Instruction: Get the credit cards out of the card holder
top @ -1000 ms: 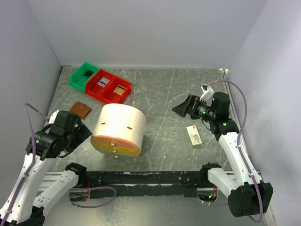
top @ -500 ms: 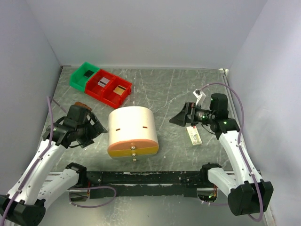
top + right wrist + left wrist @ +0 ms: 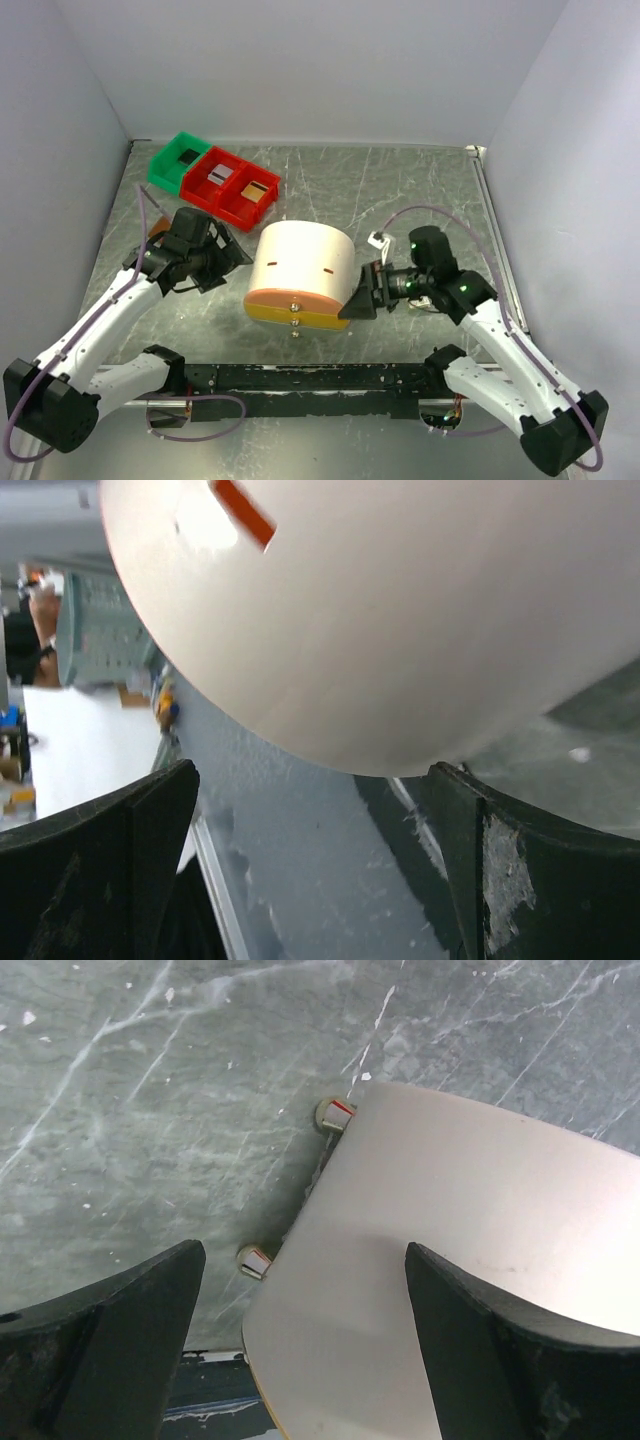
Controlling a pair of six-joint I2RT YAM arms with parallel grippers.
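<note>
No legible text anywhere

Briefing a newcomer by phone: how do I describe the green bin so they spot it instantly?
Go to the far left corner of the table, near the back wall. The green bin sits there, outermost in a row with red bins. It alone is green.

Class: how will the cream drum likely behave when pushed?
The cream drum appears to stand rounded side up, so a push would probably slide or turn it. Its smooth, broad shell looks slippery and hard to pinch.
</note>
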